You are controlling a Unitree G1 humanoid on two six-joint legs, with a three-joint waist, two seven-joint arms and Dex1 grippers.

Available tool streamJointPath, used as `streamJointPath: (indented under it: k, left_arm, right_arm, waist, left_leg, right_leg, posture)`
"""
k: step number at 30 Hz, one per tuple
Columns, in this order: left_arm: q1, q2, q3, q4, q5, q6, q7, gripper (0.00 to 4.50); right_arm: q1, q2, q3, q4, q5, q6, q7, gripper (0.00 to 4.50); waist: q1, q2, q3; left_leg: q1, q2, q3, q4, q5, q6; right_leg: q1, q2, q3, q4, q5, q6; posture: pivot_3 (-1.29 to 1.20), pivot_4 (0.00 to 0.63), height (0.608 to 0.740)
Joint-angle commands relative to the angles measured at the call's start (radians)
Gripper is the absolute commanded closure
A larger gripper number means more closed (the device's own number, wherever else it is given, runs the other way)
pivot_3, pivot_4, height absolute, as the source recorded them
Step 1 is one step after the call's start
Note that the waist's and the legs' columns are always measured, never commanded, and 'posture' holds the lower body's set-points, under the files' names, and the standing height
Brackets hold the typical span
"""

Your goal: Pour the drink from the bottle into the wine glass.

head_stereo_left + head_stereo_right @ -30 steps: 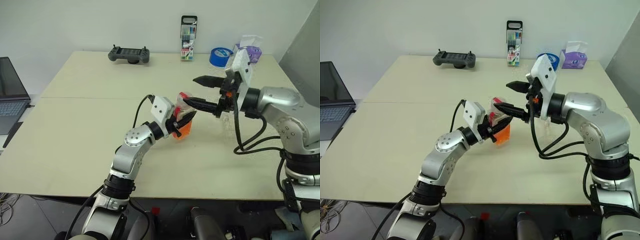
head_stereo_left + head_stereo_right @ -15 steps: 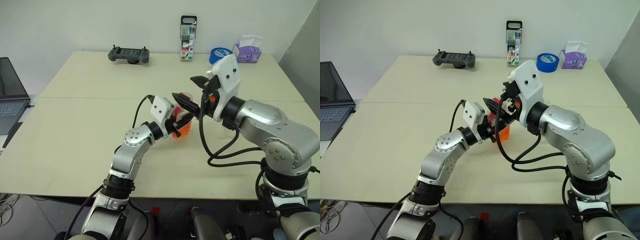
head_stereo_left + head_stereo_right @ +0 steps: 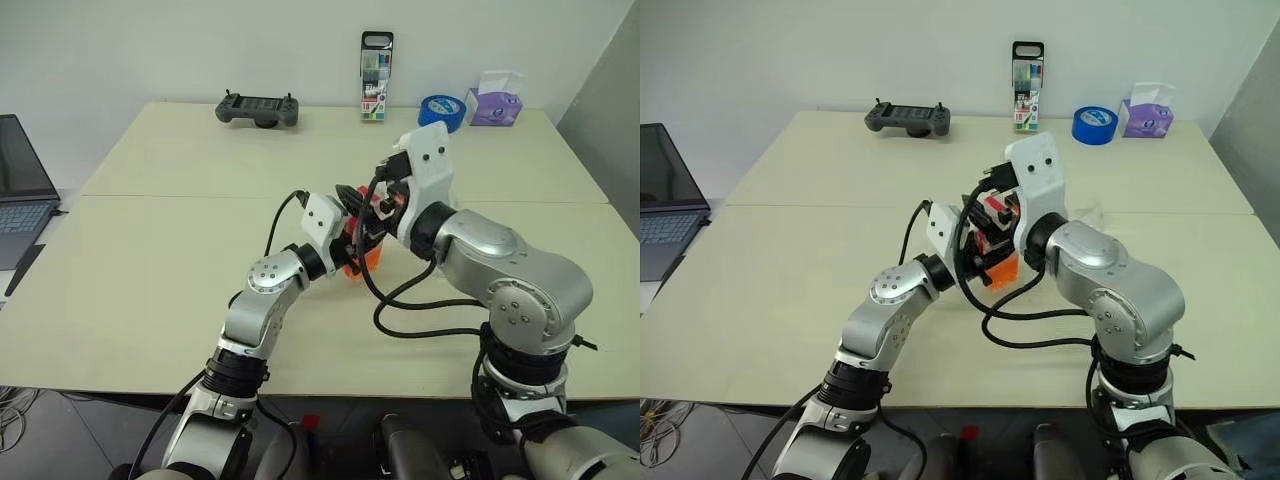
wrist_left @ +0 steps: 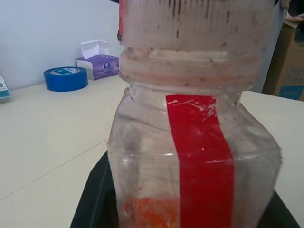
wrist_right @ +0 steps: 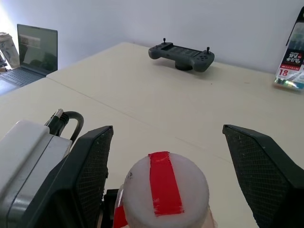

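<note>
Over the middle of the surface (image 3: 150, 230) my left claw (image 3: 352, 243) is clamped on the bottle (image 3: 362, 250), holding it upright above the tabletop. From the head views I see the drink (image 3: 1002, 272) as an orange band low in the bottle, with the cap end largely hidden behind my right claw (image 5: 166, 156). My left wrist view gives what the head views cannot: the squarish clear body, a red strip running down it, the ribbed neck, and a little orange at the bottom. My right wrist view looks down on the whitish cap (image 5: 166, 187) with a red strip across it; my two right fingers (image 5: 90, 166) stand wide on either side of the cap, apart from it, gripping nothing. I believe I can make out the wine glass (image 3: 1092, 215) faintly beyond my right arm in the right eye view, though I cannot be sure. Farther back lie a controller (image 3: 258, 108), a pen pack (image 3: 377, 76), blue tape (image 3: 440, 112) and a tissue box (image 3: 495, 103); a laptop (image 3: 22, 185) sits off my left side.
</note>
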Motion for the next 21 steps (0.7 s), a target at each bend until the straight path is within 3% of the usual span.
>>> streamJointPath:
  k: [1, 13, 21]
  left_arm:
    - [-0.016, -0.005, 0.004, -0.027, -0.003, -0.016, -0.002, 2.89]
    - [-0.024, -0.010, 0.004, -0.011, 0.006, -0.026, 0.007, 2.90]
    - [-0.032, -0.006, 0.011, 0.006, 0.012, -0.035, 0.004, 2.90]
  right_arm:
    - [-0.022, 0.014, -0.005, -0.013, -0.023, 0.014, -0.023, 0.57]
    - [-0.039, 0.052, -0.037, 0.049, -0.091, -0.009, -0.062, 0.57]
    - [-0.011, 0.020, -0.075, -0.004, -0.072, 0.035, -0.022, 0.57]
  waist:
    - [0.000, 0.000, 0.000]
    - [-0.001, 0.000, 0.000]
    - [-0.001, 0.000, 0.000]
  left_leg:
    - [0.000, 0.000, 0.000, 0.000, 0.000, 0.000]
    - [0.000, 0.000, 0.000, 0.000, 0.000, 0.000]
    - [0.000, 0.000, 0.000, 0.000, 0.000, 0.000]
  right_leg:
    - [0.000, 0.000, 0.000, 0.000, 0.000, 0.000]
    - [0.000, 0.000, 0.000, 0.000, 0.000, 0.000]
    - [0.000, 0.000, 0.000, 0.000, 0.000, 0.000]
  posture:
    - [0.00, 0.150, 0.740]
    - [0.00, 0.150, 0.740]
    - [0.00, 0.150, 0.740]
